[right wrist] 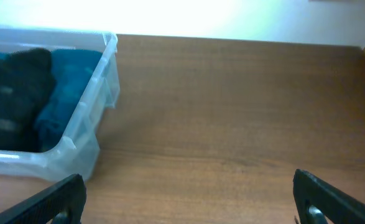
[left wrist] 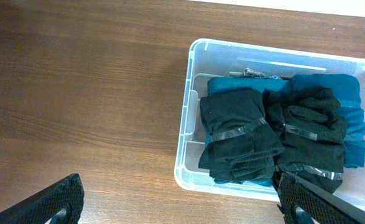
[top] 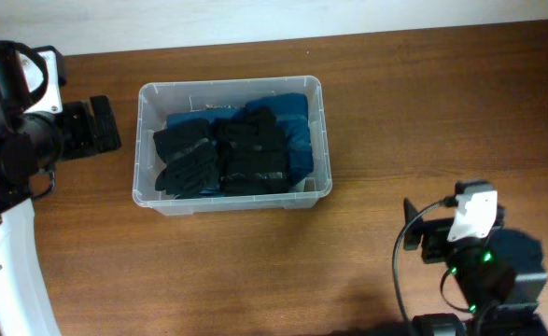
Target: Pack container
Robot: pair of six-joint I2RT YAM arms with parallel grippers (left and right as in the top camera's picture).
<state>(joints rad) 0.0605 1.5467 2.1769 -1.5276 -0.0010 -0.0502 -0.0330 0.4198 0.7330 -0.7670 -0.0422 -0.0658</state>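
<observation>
The container (top: pixel 324 140) is a clear plastic bin standing on the wooden table at the upper middle. It holds black folded cloth bundles (top: pixel 222 157) lying on teal ones (top: pixel 297 126). It also shows in the left wrist view (left wrist: pixel 185 127) and the right wrist view (right wrist: pixel 86 134). My left gripper (left wrist: pixel 182 205) is open and empty, left of the bin over bare table. My right gripper (right wrist: pixel 188 199) is open and empty, over the table to the right of the bin.
The left arm (top: pixel 31 140) sits at the left edge of the table and the right arm's base (top: pixel 474 257) at the lower right. A pale wall runs along the table's far edge.
</observation>
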